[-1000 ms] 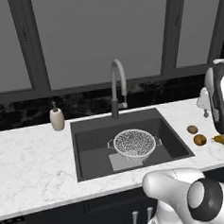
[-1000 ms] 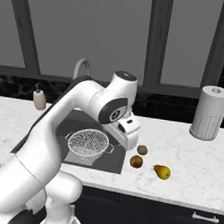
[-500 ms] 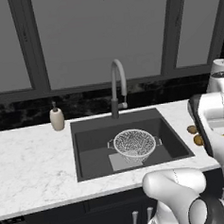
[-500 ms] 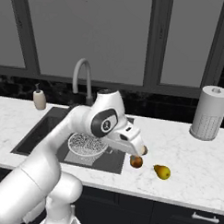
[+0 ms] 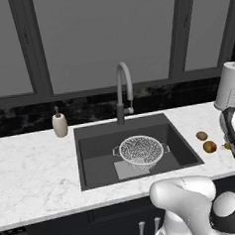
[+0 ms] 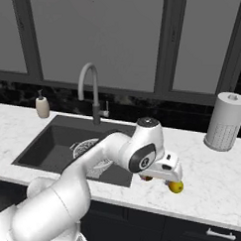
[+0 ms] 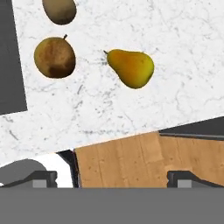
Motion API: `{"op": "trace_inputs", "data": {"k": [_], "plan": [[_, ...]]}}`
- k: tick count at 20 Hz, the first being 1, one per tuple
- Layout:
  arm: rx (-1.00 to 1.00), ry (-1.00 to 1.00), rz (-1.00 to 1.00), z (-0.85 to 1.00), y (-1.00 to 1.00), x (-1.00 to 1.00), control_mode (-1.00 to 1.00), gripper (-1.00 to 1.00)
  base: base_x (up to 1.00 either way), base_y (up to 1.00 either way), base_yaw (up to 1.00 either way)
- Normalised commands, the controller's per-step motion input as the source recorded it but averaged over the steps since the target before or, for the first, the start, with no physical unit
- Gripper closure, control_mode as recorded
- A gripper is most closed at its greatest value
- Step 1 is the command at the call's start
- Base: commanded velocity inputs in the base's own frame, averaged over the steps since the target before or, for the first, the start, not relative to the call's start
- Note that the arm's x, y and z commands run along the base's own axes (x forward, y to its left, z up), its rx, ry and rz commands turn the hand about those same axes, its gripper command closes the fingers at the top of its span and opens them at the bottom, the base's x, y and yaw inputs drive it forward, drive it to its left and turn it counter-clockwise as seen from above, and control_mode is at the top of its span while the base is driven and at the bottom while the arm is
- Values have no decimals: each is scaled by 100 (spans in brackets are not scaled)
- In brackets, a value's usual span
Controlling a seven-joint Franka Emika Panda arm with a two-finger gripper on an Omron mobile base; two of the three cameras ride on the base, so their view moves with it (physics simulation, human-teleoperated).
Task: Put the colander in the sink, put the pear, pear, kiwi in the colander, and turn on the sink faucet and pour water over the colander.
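- 3 fruits lie on the marble counter (image 5: pixel 34 175) right of the sink (image 5: pixel 91 141), none in the colander (image 5: pixel 141 150) yet.
- Colander sits upright on the sink floor, partly over the lighter grey patch, below & a bit right of the faucet (image 5: pixel 123 91) spout. No water visible from the spout.
- Hand view: yellow pear (image 7: pixel 131 68) lies on its side, stem end toward the rounder brown-speckled pear (image 7: pixel 54 57); the two are near but apart. Kiwi (image 7: pixel 59 10) just beyond the speckled pear, cut off by the frame edge.
- Left base view: kiwi (image 5: pixel 202 135) and speckled pear (image 5: pixel 209 146) close together near the sink's right rim; yellow pear mostly hidden by the arm.
- Gripper (image 7: pixel 112 177) hangs above the counter's front edge, near the fruit, touching nothing; fingers (image 7: pixel 43 177) spread wide, nothing between them.
- Right base view: hand low over the counter, yellow pear (image 6: pixel 176 187) peeking out just under it.
- Soap dispenser (image 5: pixel 60 124) at back left of sink; paper towel roll (image 6: pixel 225 121) at the far right, well apart from the fruit.
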Motion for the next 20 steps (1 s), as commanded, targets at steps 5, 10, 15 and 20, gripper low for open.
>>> {"op": "trace_inputs", "data": {"k": [5,10,15,20], "plan": [[6,5,34,0,-64,40,-100,-100,0,0,0],[1,2,26,-12,-26,45,-100,-100,0,0,0],[0,2,15,-26,-1,38,-100,-100,0,0,0],[0,5,13,-45,0,37,-100,-100,0,0,0]]}}
